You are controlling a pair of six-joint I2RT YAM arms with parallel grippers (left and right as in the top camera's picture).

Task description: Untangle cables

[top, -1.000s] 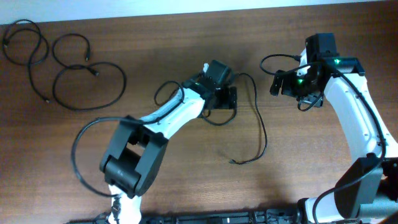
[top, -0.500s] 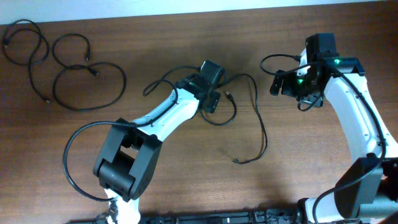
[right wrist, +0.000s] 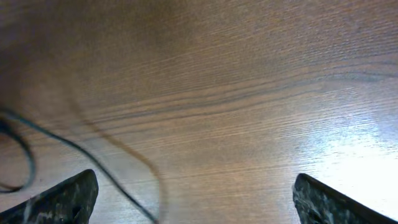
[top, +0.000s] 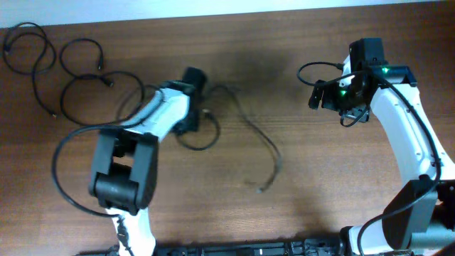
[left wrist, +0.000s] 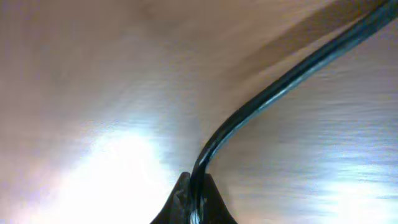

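The left end effector point(left wrist: 193, 206) is seen pressed together on a thin black cable point(top: 274, 152), and in the left wrist view the cable is pinched between the two dark fingertips at the bottom edge and rises from there in a curve toward the upper right corner. In the overhead view this end effector is placed left of the middle of the table point(top: 213, 213). The pinched cable makes a small loop just beside it, then is laid out to the right across the wood in a long bend, with its free end lying on the table further toward the near edge (this stretch is blurred, so the plug cannot be made out). The other cables point(top: 106, 80) are found in the far left corner of the table as separate loose loops, with the pinched one overlapping the nearest of them, and not touched by either arm. The right end effector point(right wrist: 194, 204) is held spread wide over the right side of the table, with nothing between its fingers; in its wrist view only bare wood and a blurred piece of thin black cord at the left are shown.
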